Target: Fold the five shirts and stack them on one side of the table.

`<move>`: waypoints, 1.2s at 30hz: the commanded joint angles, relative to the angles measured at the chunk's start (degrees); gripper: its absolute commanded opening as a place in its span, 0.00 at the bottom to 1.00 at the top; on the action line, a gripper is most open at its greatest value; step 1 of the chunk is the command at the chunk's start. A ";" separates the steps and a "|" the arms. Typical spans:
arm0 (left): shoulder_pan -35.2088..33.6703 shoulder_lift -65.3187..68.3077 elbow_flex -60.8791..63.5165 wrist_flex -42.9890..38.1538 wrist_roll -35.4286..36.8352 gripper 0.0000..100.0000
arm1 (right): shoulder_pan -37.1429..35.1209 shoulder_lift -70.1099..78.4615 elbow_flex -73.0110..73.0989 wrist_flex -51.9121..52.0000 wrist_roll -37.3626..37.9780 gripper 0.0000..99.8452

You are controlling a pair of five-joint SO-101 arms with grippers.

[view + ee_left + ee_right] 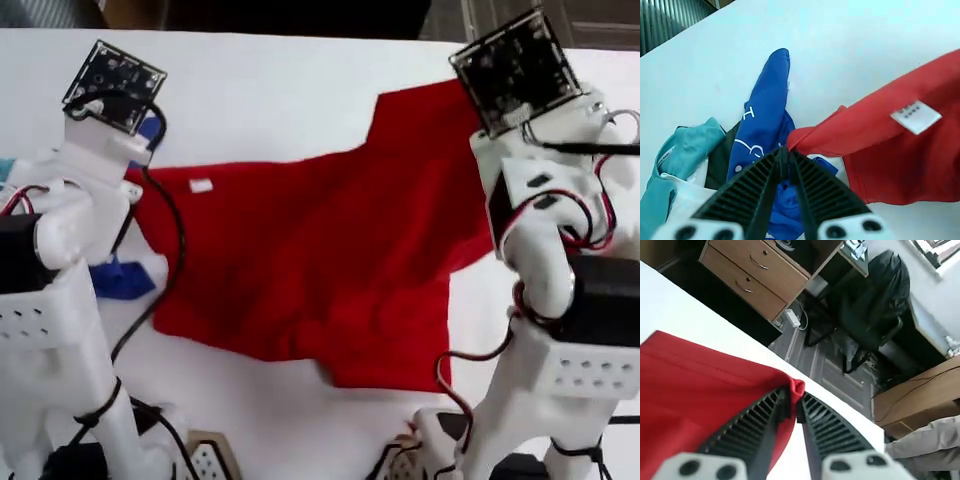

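at the left side of the table, a teal shirt (685,145) and a blue shirt (765,100) lie crumpled in a loose heap with a dark garment (720,160) between them, none of them folded. just beside the heap, the left gripper (782,159) has its jaws pinched together on a corner of the red shirt (300,270), and a small white label (915,116) shows on the cloth near that corner. the red shirt lies spread across the middle of the white table (280,90), mostly flat, with one sleeve reaching toward the far side and wrinkles along the near hem. at its right side, the right gripper (794,407) is clamped on a bunched edge of the same shirt, near the table's far edge.

judging by this layout, the job is at an early stage: both arms hold opposite sides of one open shirt, nothing looks folded or stacked, and the heap at the left awaits its turn. the red shirt's first fold appears to be the step in hand.
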 commanded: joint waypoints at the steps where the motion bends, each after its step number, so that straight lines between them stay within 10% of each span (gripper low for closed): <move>1: -0.09 -1.67 -1.01 1.23 -0.44 0.02 | 0.66 -4.00 -7.03 1.36 2.29 0.02; 14: -1.14 -25.49 12.97 1.41 -4.75 0.02 | 0.92 -10.51 -22.68 5.76 3.60 0.02; 36: -12.04 -32.62 -0.04 1.67 -3.60 0.02 | 1.10 -11.38 -35.60 -1.36 3.69 0.02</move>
